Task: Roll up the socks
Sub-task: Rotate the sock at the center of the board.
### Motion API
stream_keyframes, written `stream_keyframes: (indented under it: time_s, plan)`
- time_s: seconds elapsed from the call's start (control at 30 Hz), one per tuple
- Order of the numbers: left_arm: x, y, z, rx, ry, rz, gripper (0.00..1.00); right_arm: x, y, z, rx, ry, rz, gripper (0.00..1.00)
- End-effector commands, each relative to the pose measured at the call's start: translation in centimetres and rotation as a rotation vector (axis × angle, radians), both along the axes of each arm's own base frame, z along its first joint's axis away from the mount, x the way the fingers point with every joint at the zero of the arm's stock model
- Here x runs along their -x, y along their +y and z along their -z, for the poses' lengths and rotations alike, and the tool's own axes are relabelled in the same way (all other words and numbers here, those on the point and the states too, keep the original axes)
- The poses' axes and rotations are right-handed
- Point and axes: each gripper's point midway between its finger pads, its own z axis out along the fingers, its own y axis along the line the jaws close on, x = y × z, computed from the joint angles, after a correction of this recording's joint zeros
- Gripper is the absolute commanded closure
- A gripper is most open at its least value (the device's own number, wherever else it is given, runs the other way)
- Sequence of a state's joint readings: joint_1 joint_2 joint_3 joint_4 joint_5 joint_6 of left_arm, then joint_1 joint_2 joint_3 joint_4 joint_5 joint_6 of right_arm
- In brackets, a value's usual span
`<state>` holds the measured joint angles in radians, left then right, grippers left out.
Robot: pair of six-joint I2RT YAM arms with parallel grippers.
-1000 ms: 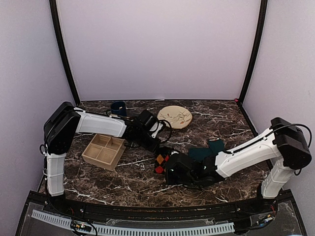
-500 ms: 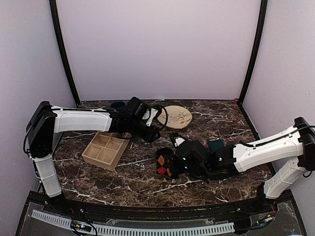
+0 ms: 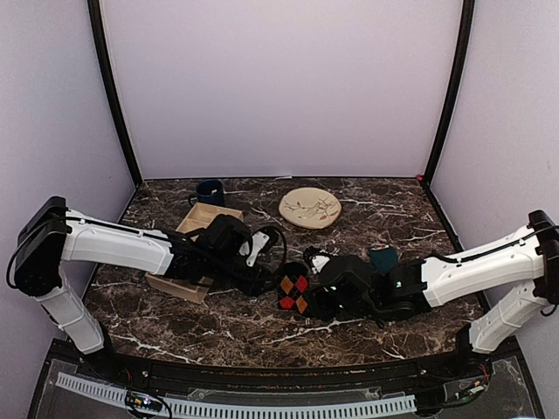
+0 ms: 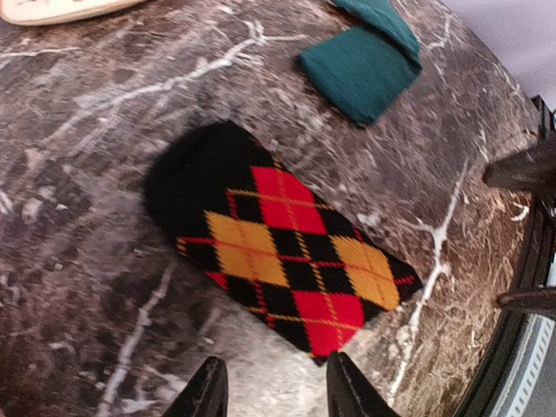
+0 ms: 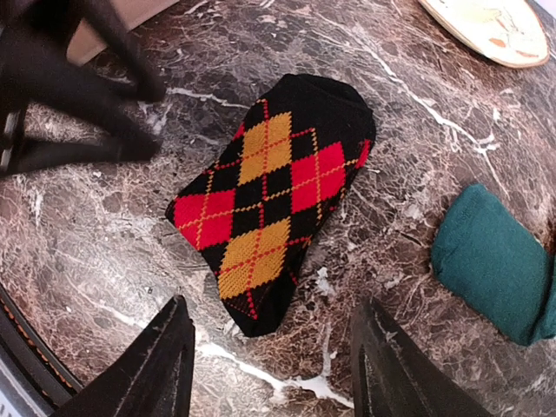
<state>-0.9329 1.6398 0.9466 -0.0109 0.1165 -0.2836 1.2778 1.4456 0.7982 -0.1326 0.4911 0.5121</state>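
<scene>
left pincer (image 4: 274, 375) spread | right pincer (image 5: 274, 317) spread | argyle socks (image 5: 274, 191) lying loose | teal socks (image 5: 491, 261) cropped at edge

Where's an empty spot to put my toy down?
Bare marble lies right of the plate, toward the back corner, and along the near edge. The middle is crowded: the argyle sock, teal sock, left arm and right arm meet there.

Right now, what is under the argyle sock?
The argyle sock lies flat on the marble table, and bare marble shows all around its edges. Nothing sticks out from beneath it. Whatever is directly under the fabric is covered and cannot be seen.
</scene>
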Motion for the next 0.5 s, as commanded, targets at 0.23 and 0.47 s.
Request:
stream_keyframes:
  time_s: [0.23, 0.47]
  plan:
    - [5.0, -2.6, -0.6, 0.112, -0.058, 0.116, 0.58, 1.9, -0.1, 3.0, 0.132, -0.015, -0.088, 0.44]
    - [4.9, -2.9, -0.2, 0.087, -0.178, 0.147, 0.60, 2.1, -0.7, 2.9, 0.117, -0.029, -0.058, 0.44]
